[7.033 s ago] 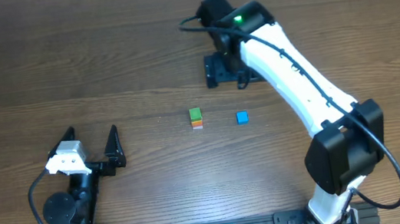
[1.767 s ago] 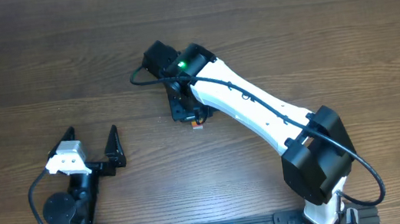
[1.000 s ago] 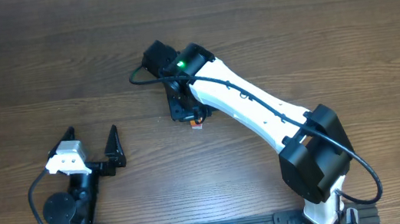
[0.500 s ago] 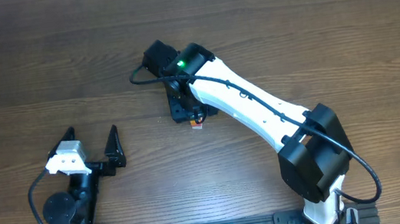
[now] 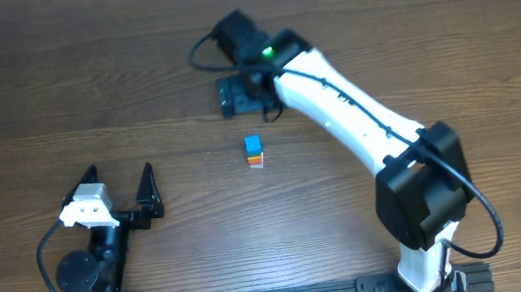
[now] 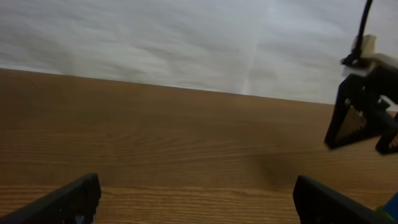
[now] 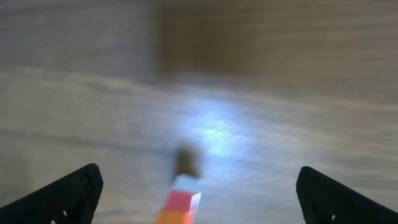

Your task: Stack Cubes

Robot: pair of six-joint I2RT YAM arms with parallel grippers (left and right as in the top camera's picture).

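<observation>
Item: blue cube [image 5: 253, 144] — now tops the cube stack [image 5: 256, 156] near the middle of the wooden tabletop [image 5: 49, 73]; half a second ago the right arm covered this spot.
Change: right gripper [image 5: 244, 98] has let go and risen off the stack; its fingers stand wide apart with nothing between them, and the stack shows free below in its wrist view.
Reading: the placement looks done; the stack stands upright, so the task is probably at or near its end.
Left gripper [image 5: 120, 173]: parked by its base, fingers spread wide, empty, unchanged, well apart from the stack.
Room: bare wood on every side of the stack, table edges far off — the right gripper, lifted near the stack, is the only thing close; a straight pull back toward its base should keep clear of the cubes
</observation>
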